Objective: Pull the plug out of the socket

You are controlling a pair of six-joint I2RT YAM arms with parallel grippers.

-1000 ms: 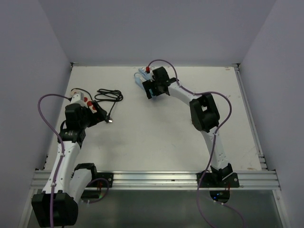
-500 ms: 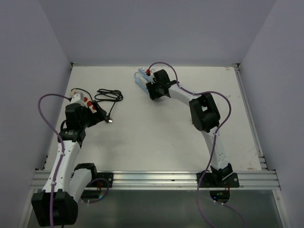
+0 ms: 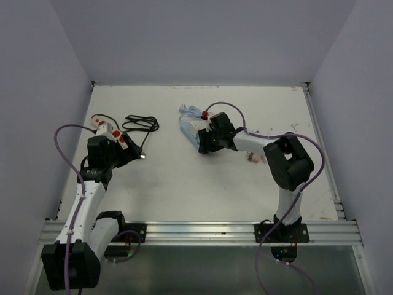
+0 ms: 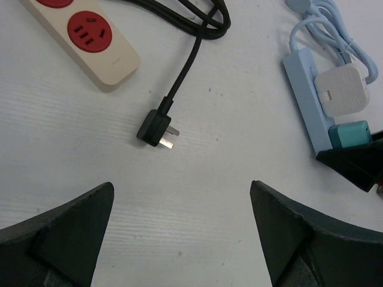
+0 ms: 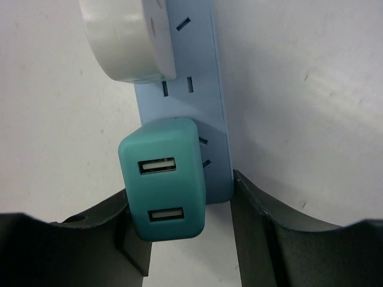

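White tabletop (image 3: 184,184), right gripper (image 5: 181,197) pinching end of blue power strip with teal plug (image 5: 163,158) seated in it, left gripper (image 4: 179,203) spread wide above loose black plug (image 4: 157,128).

Bright, even light falls from above. The white table (image 3: 184,178) looks pale all over, and the shadows on it are small and soft. In the left wrist view, near the middle, the metal pins of the black plug (image 4: 158,130) shine a bit (just a tiny glint). The teal plug (image 5: 163,179) in the middle of the right wrist view is sharp and clear. The dark fingers (image 5: 287,251) along the bottom of that view look soft and smudgy.
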